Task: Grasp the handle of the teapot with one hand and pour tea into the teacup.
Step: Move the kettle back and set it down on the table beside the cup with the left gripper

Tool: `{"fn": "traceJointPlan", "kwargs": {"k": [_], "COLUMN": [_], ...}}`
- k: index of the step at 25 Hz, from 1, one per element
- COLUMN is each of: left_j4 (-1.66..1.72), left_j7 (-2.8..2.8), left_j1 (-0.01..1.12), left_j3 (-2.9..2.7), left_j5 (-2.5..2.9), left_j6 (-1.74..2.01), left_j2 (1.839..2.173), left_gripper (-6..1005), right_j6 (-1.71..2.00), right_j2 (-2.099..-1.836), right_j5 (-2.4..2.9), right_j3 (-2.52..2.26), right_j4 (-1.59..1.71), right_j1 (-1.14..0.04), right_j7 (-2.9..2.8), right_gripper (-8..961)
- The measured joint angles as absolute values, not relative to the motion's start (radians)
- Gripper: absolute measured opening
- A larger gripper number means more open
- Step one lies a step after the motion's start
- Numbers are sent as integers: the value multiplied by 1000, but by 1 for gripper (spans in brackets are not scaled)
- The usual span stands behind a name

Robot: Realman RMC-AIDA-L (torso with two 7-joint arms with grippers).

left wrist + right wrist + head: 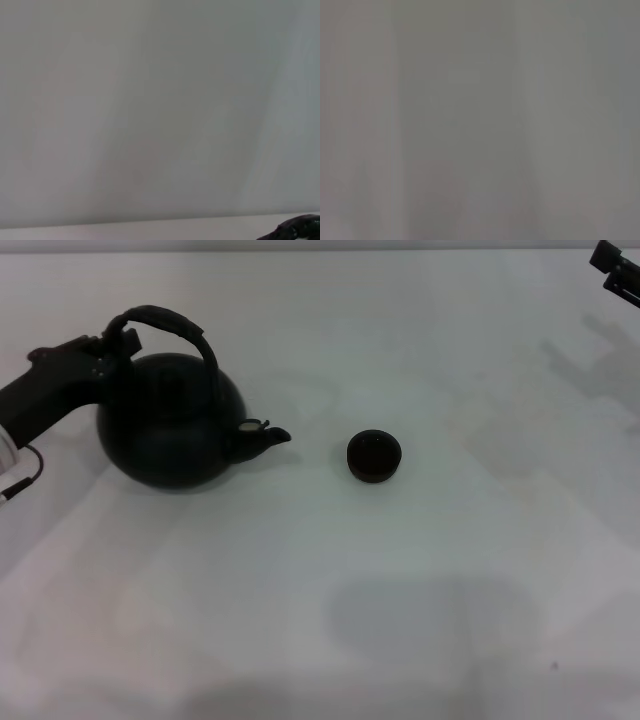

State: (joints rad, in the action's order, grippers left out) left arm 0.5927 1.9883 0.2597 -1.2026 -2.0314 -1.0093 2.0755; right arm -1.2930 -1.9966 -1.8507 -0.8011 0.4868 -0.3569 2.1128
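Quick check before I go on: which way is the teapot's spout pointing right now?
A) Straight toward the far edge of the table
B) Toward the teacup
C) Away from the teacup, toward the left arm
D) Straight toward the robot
B: in the head view the teapot has its spout aimed across the table at the teacup, with bare surface between them.

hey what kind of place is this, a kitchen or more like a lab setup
Probably a lab or test bench rather than a kitchen. A bare white table holds only a black teapot and a tiny teacup. The left pincer sits at the teapot's handle, while the right pincer waits at the far edge.
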Motion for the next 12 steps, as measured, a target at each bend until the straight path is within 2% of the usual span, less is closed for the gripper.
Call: {"fn": "traceJointPlan", "kwargs": {"k": [12], "left_j4": [542], "left_j7": [2010], "left_j1": [281], "left_j3": [-1203], "left_j5": [-2068], "left_j6": [-1008], "left_j2": [2076], "left_gripper": [141], "right_j6": [-1296], "right_j2": [-1997], "right_j5": [-1848], "right_j3": [-804], "right_j4": [489], "right_j1": [-368], "right_j7": [2103], "right_gripper": [848]}}
